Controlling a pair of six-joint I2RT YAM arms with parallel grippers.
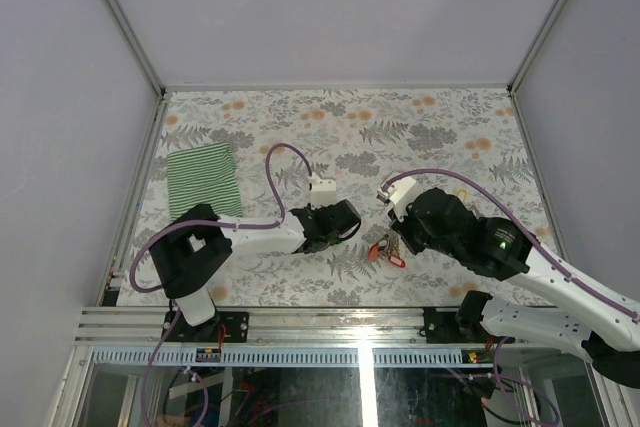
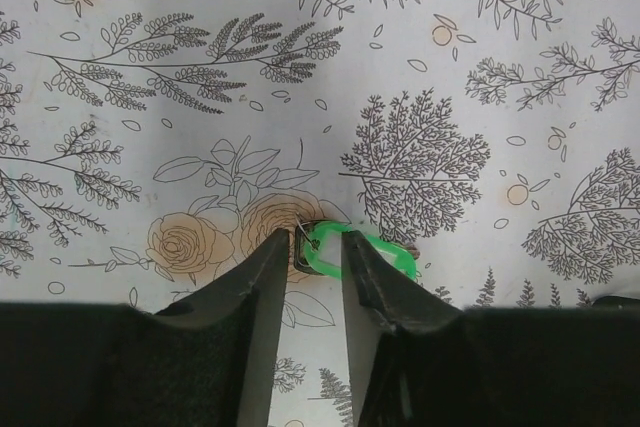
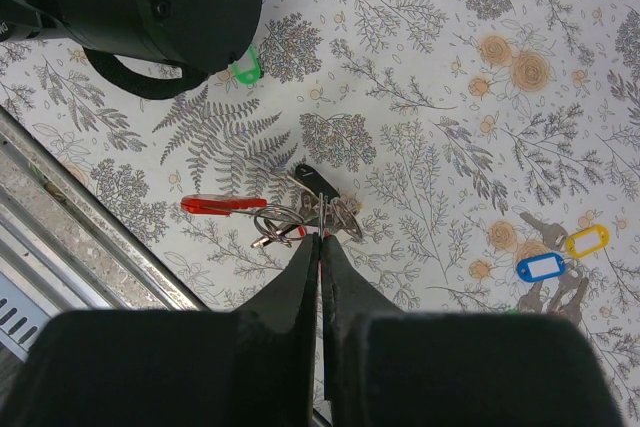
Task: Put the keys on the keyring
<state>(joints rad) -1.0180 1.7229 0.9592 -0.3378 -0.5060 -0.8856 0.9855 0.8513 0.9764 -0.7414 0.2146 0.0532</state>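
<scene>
Right jaws are closed above the keyring (image 3: 268, 217): grey metal loops, a red strip pointing to 9 o'clock, a black tab at 12. Left jaws stand narrowly apart over the green key (image 2: 365, 252); whether they grip it cannot be told. Yellow key (image 3: 587, 240) and blue key (image 3: 540, 267) lie at 4 o'clock on the table (image 3: 420, 147).

Your left arm (image 1: 262, 237) and right arm (image 1: 572, 285) wear white shells over black joints and black bases. A lilac cable (image 1: 286, 152) loops along each. You can see a small green light (image 1: 500, 241) on the right forearm. The left claw (image 2: 316, 247) and right claw (image 3: 320, 240) end in matte black, wedge-shaped fingers (image 2: 252, 312) with a faintly grainy surface.
</scene>
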